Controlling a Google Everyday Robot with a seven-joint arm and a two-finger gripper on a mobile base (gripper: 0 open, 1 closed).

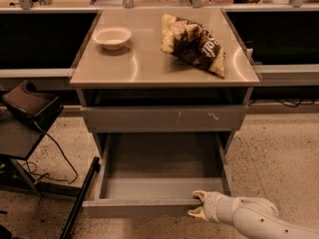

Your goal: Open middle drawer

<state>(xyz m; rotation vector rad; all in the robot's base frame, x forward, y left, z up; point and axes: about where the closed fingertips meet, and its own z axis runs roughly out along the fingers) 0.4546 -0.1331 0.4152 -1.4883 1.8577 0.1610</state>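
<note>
The middle drawer [144, 208] stands pulled far out of the grey cabinet, its grey inside [162, 171] bare. My gripper [198, 204] is at the right end of the drawer's flat front. One pale finger [201, 195] lies over the top edge and the other sits at the lower edge, so the gripper is shut on the front. My white arm [259, 220] comes in from the bottom right. Above the open drawer, the drawer front with pale scratch marks [164, 118] is pushed in.
On the cabinet top [149, 68] sit a white bowl [112, 37] and a brown chip bag [192, 44]. A dark chair [30, 108] with a cable and a black leg [79, 198] stands close to the left. Speckled floor [279, 163] lies to the right.
</note>
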